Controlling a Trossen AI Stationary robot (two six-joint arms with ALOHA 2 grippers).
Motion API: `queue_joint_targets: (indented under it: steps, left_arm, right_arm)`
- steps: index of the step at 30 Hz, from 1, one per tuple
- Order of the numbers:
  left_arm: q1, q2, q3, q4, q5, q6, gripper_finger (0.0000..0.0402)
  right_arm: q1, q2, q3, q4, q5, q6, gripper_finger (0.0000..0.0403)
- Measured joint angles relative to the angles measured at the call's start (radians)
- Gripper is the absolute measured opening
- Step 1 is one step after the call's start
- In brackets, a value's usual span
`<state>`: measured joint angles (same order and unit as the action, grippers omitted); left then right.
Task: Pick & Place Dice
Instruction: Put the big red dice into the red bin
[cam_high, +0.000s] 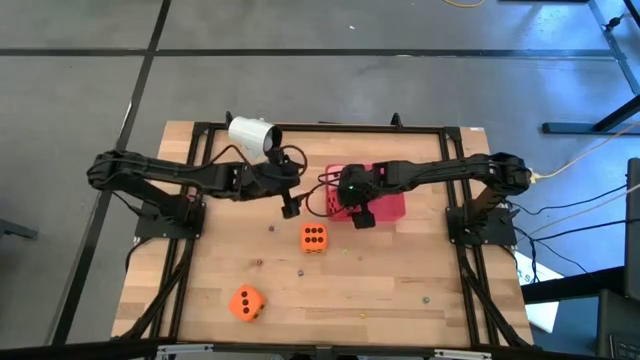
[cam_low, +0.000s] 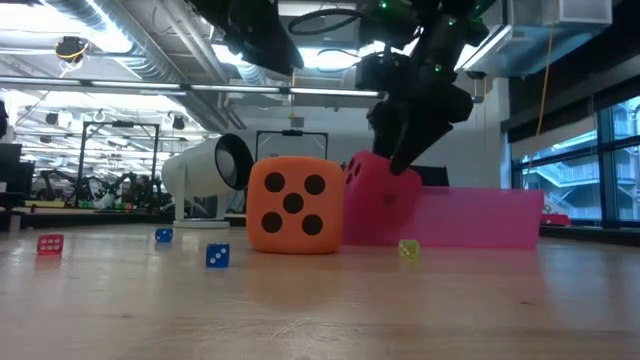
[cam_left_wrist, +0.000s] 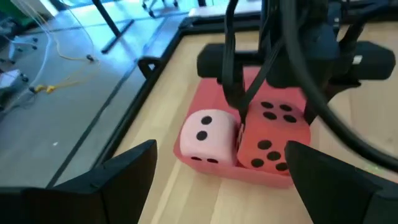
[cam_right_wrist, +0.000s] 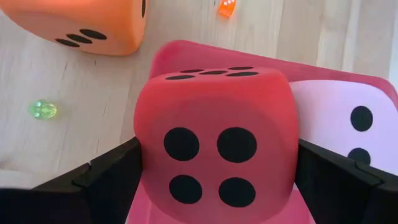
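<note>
Right gripper (cam_right_wrist: 217, 171) straddles the red die (cam_right_wrist: 217, 140) over the red tray (cam_high: 392, 208) — fingers wide, flanking opposite faces; soft, light foam likely compresses — left gripper (cam_high: 289, 205) spread, empty.

We see four soft cubes with black pips. The red die (cam_right_wrist: 214, 140) sits in the flat red tray (cam_left_wrist: 211, 167), four pips facing the right wrist camera, touching the pale pink die (cam_left_wrist: 206, 137) beside it. One orange die (cam_high: 313, 238) rests on the counter (cam_high: 400, 290) just beside the tray; the other orange die (cam_high: 246, 302) lies well apart, near the front.
</note>
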<state>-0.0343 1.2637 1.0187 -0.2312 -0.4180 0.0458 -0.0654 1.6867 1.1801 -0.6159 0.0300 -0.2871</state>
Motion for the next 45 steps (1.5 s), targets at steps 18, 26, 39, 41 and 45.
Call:
queue_joint_targets:
  steps: [18,26,39,41,45]
  left_arm:
    - [0.067,0.26,0.0,0.237,0.181,0.029,0.0347]
    - [0.075,0.366,0.0,0.373,0.226,0.036,0.0347]
    - [0.089,0.432,0.0,0.436,0.261,0.037,0.0347]
    - [0.089,0.441,0.0,0.449,0.264,0.036,0.0347]
    - [0.089,0.45,0.002,0.446,0.263,0.047,0.0347]
  right_arm:
    - [0.0,0.002,0.0,0.038,0.003,0.012,0.0371]
    - [0.0,0.002,0.0,0.042,0.003,0.041,0.0371]
    - [0.0,0.002,-0.001,0.055,0.006,0.04,0.0371]
    - [0.0,0.002,-0.001,0.055,0.006,0.04,0.0371]
    - [0.0,0.002,-0.001,0.055,0.007,0.04,0.0371]
